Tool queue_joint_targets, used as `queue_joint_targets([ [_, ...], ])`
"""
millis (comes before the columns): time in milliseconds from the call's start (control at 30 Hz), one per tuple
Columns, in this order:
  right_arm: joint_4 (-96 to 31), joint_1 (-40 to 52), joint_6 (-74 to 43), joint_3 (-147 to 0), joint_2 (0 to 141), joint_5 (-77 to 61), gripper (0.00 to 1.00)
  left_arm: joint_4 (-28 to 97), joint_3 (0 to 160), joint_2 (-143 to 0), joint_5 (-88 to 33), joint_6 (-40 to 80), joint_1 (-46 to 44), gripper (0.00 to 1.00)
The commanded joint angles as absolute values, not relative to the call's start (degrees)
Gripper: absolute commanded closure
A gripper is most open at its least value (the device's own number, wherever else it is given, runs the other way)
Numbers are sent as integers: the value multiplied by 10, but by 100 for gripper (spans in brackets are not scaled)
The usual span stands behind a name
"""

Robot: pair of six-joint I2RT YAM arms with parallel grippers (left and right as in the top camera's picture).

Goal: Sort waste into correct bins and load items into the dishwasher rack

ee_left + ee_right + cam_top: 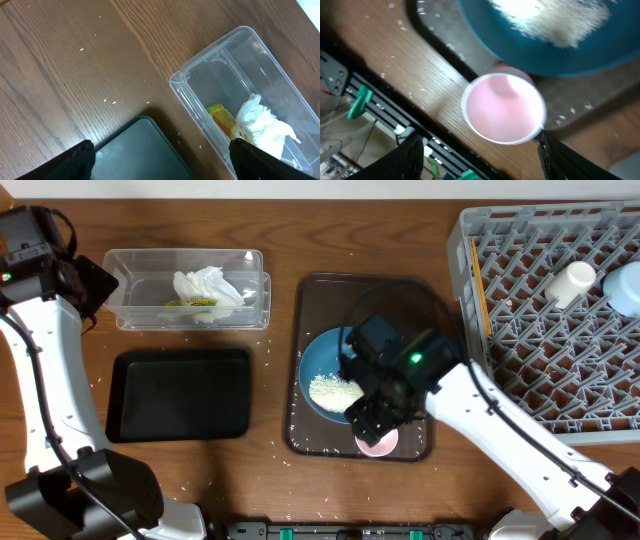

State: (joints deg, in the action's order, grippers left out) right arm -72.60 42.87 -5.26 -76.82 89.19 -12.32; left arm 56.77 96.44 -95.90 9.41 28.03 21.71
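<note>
The right gripper (pixel 480 152) is open and holds nothing. Its two dark fingers (pixel 407 160) are spread wide and cut off at the bottom of the wrist view. The pink cup (pixel 503 107) stands mouth up just past them, at the near edge of the brown tray (pixel 320 305). From above, the arm hides about half of this cup.

Just beyond the cup is the blue dish (pixel 318 360) with the rice (pixel 335 391) heaped in it. The arm covers the dish's right side, and in the wrist view the dish is blurry and cut off. Stray grains (pixel 82 49) lie on the counter (pixel 280 220).

The left gripper (pixel 161 152) is open and empty too – only its finger ends show. It hangs over the counter by the tub (pixel 185 260) and the black tray (pixel 180 393), which lies near of the tub. In the tub are the tissue (pixel 208 285) and the wrapper (pixel 190 304), which is partly tucked under the tissue.

The rack (pixel 520 380) is on the right and runs out of view. The white cup (pixel 570 283) is in it. The light-blue bowl (pixel 627 288) is there too, but the edge cuts it off.
</note>
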Motion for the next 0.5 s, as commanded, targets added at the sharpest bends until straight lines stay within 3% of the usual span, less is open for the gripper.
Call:
queue_joint_targets([
  [0, -708, 462, -63, -764, 892, -138, 28, 569, 969, -961, 101, 270, 220, 11],
  [233, -637, 521, -125, -708, 892, -54, 31, 569, 969, -961, 101, 270, 220, 11],
  [467, -612, 536, -204, -645, 892, -26, 43, 569, 969, -961, 101, 270, 220, 11],
])
